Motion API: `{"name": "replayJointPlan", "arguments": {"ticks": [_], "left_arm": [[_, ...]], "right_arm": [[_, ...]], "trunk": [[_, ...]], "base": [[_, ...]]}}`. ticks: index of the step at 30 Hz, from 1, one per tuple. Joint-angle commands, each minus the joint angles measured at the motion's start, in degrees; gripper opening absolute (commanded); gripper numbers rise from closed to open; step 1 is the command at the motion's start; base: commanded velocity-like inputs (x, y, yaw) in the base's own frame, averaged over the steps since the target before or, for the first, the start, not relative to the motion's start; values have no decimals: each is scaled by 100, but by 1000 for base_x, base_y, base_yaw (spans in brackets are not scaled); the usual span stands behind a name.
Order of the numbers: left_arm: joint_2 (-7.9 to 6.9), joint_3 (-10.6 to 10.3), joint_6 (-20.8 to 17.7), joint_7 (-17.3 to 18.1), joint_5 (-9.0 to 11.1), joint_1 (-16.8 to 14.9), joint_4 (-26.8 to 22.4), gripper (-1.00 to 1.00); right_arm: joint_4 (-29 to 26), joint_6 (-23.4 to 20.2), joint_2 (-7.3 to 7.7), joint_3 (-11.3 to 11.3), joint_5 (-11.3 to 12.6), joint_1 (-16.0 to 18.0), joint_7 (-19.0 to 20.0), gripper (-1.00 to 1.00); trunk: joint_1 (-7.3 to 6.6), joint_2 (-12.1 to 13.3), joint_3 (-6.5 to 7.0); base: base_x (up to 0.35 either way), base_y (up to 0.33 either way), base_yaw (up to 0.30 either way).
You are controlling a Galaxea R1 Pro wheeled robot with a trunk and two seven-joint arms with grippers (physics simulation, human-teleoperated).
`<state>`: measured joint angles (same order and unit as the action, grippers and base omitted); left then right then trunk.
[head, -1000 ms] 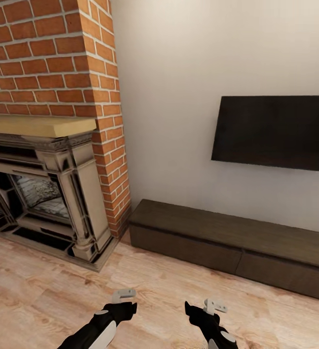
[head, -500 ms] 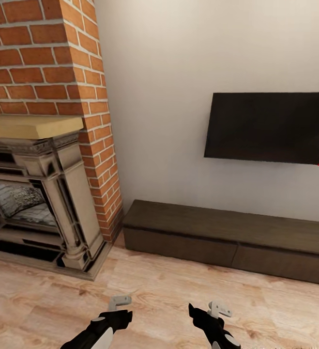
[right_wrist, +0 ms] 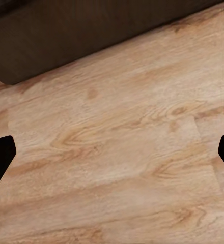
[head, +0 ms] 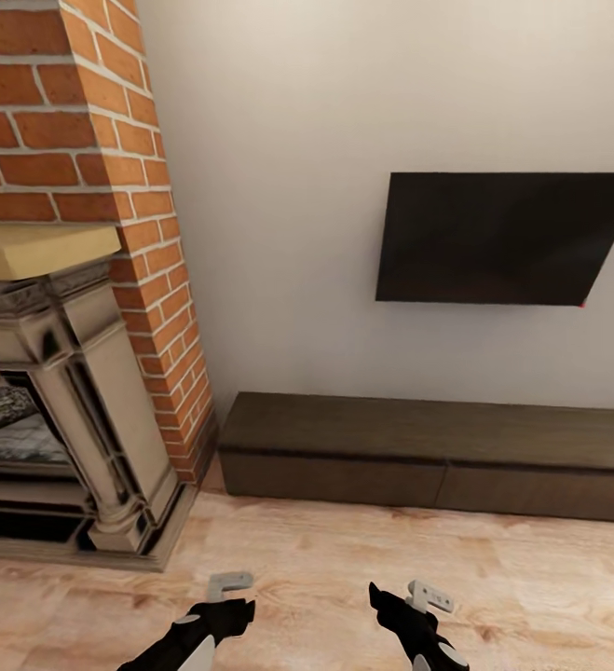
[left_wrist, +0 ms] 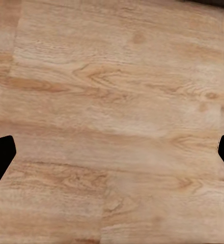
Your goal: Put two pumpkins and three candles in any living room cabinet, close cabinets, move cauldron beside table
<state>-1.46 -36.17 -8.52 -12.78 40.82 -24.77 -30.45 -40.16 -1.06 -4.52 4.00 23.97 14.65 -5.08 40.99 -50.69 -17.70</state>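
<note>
Dark brown and very low, the long wooden cabinet (head: 428, 452) sits against the pale wall beyond both grippers, its flat top bare and its two drawer fronts flush and shut. From the head camera the left gripper (head: 228, 585) and the right gripper (head: 429, 596) hang low over the light wood plank floor (head: 325, 568), well short of the cabinet, with open floor between them and its front. Each wrist camera shows two black fingertips (left_wrist: 0, 157) set wide apart at the picture's edges with only planks between them, so both sets of jaws stand spread and empty. The right wrist camera also catches the cabinet's dark front (right_wrist: 91, 35) past its fingertips (right_wrist: 0, 155), closer to that arm than to the left one.

Above the cabinet a flat black television (head: 502, 238) hangs on the wall. To the left rises the red brick chimney (head: 74, 130), with the ornate grey stone fireplace (head: 74, 419) under a pale wooden mantel (head: 36, 250); the fireplace base reaches close to the cabinet's left end.

Compared with a second ago, the whole head view has swung rightward: the fireplace has slid toward the left edge, and the cabinet now lies nearly square to the camera.
</note>
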Motion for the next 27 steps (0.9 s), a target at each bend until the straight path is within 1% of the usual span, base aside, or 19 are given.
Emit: {"name": "replayJointPlan", "arguments": {"ticks": [1, 7, 19, 22, 27], "left_arm": [[-10, -49, 30, 25, 42, -5, -1, 100], [-18, -55, 87, 162, 51, -9, 31, 100], [-21, -56, 86, 179, 46, -10, 41, 100], [-21, -57, 82, 179, 48, -10, 40, 100], [-21, -56, 73, 179, 45, -10, 44, 100]], "right_arm": [[-10, -13, 5, 21, 50, 3, -45, 100], [-10, -15, 10, 14, 51, 3, -45, 100], [-7, -17, -3, 22, 55, 3, -45, 100], [-8, -17, -4, 22, 55, 3, -45, 100], [-7, -17, -8, 24, 49, 3, -45, 100]], "trunk": [[3, -5, -12], [3, -5, -39], [3, -5, -92], [3, -5, -102], [3, -5, -108]], "base": [[248, 221, -246], [259, 215, -246], [263, 170, -232], [119, 80, -128], [123, 23, -39]]}}
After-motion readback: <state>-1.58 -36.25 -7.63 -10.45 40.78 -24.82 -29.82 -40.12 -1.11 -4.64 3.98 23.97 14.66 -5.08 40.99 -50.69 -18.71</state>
